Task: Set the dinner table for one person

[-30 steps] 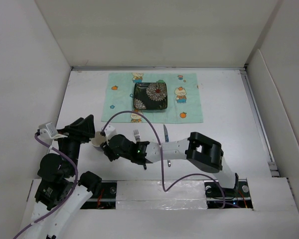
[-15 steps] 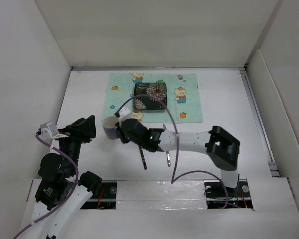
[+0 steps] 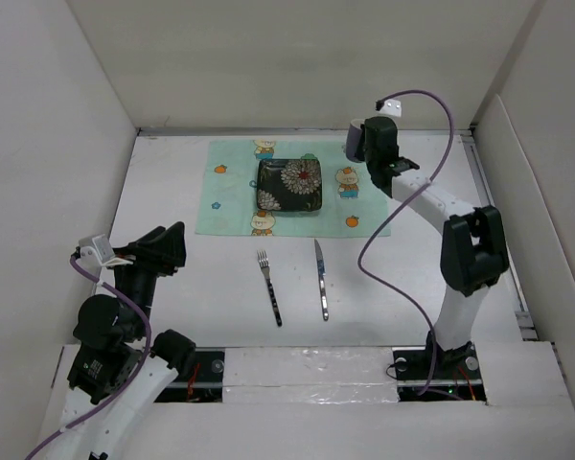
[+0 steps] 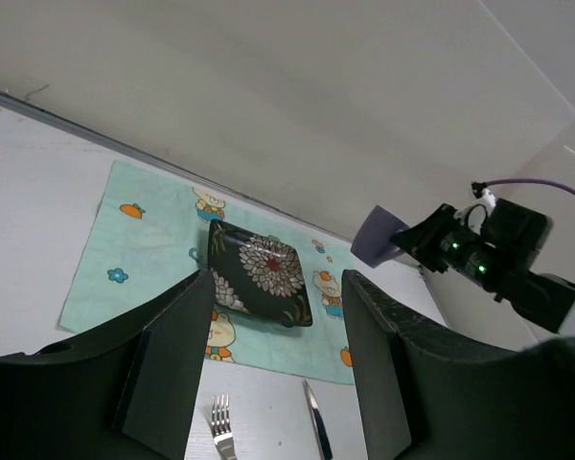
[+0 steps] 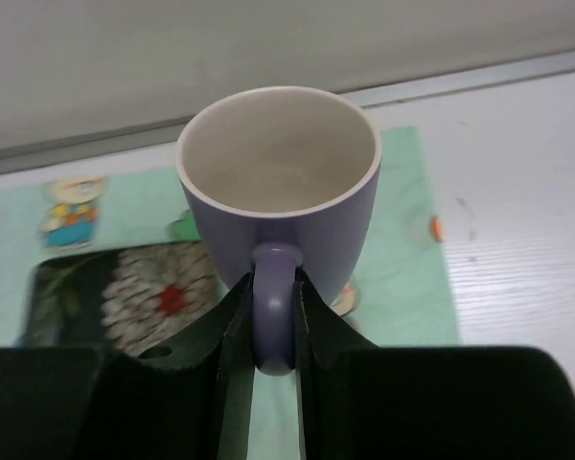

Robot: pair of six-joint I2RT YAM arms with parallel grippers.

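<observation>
Clamping the mug handle (image 5: 273, 307), right jaws show clearly only from the wrist; left jaws gape empty.

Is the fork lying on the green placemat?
No, the fork lies on the bare white table, beside the knife and clear of the placemat.

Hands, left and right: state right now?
Left hand: open, holding nothing.
Right hand: closed on the purple mug, gripping its handle.
</observation>
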